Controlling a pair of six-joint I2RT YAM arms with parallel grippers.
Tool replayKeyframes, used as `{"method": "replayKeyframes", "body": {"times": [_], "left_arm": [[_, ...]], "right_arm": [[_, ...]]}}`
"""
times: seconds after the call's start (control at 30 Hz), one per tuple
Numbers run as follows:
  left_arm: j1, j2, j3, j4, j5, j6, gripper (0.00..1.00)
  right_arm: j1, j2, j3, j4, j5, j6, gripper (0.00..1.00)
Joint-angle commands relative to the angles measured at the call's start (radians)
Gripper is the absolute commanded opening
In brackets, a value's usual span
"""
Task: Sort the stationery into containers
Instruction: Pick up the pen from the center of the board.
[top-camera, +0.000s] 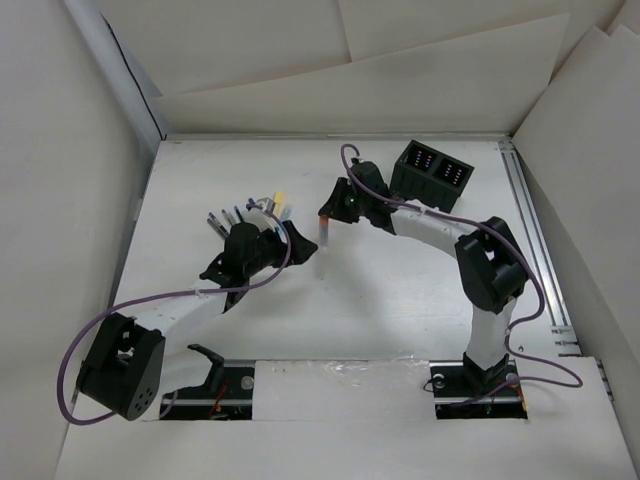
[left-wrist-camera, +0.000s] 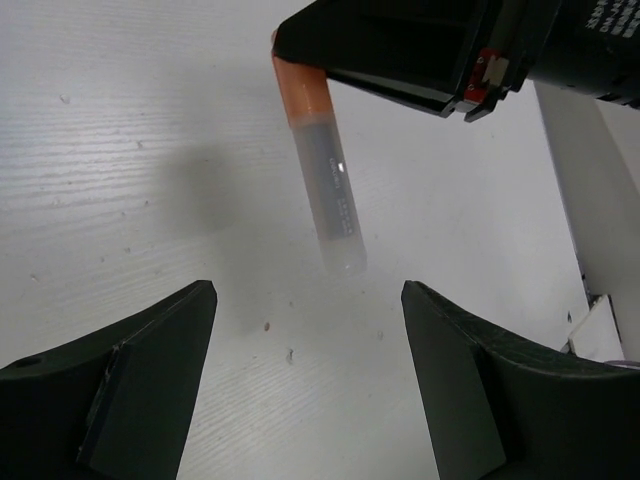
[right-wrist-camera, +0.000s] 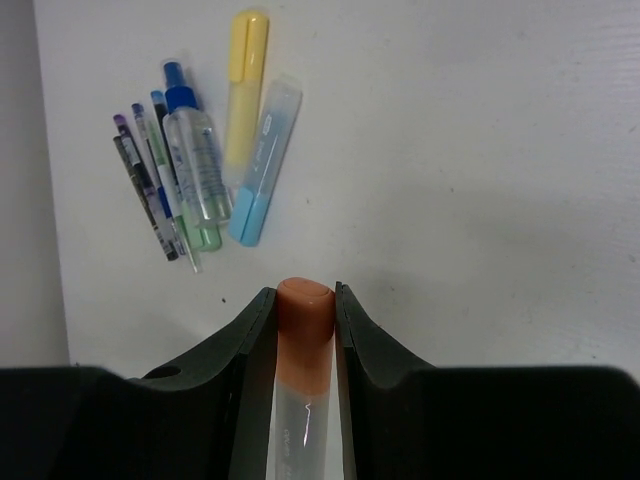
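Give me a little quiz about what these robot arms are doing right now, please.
1. True or false: the left gripper is holding a pen.
2. Which one grips the orange-capped marker? A) left gripper B) right gripper
3. Fill in: the black box has ___ compartments.

Key: 1 false, its jaws are open and empty; 2 B; 3 two.

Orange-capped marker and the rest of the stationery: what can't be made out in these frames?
- Orange-capped marker: left wrist view, cap tip hidden inside the right end effector; barrel print blurred.
- Pen pile: top view, partly covered by the left arm; too small to count.
- Black container: top view, coloured marks inside too small to read.
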Motion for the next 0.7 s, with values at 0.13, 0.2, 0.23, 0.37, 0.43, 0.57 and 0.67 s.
{"method": "replayKeyframes", "body": {"times": [0.13, 0.2, 0.23, 0.37, 0.43, 0.57, 0.67], "left_arm": [[-0.001, -0.013, -0.006, 0.101, 0.065, -0.017, 0.72], [-0.001, -0.003, -0.006, 0.114, 0.065, -0.017, 0.71], [-0.001, -0.003, -0.015, 0.114, 0.074, -0.030, 0.68], [-0.001, 0.017, -0.015, 0.124, 0.074, -0.039, 0.64], [-0.001, 0.017, -0.015, 0.124, 0.074, -0.039, 0.62], [-0.001, 0.028, -0.015, 0.145, 0.074, -0.057, 0.51], [-0.001, 0.046, -0.015, 0.154, 0.084, -0.057, 0.42]], "right_arm": [[0.031, -0.093, -0.047, 0.124, -0.102, 0.053, 0.00], [0.041, -0.102, -0.047, 0.135, -0.111, 0.053, 0.00], [0.050, -0.102, -0.047, 0.146, -0.111, 0.062, 0.00], [0.051, -0.113, -0.056, 0.183, -0.147, 0.081, 0.00], [0.060, -0.113, -0.065, 0.192, -0.161, 0.081, 0.00], [0.070, -0.113, -0.065, 0.203, -0.171, 0.090, 0.00], [0.071, -0.113, -0.074, 0.221, -0.181, 0.090, 0.00]]}}
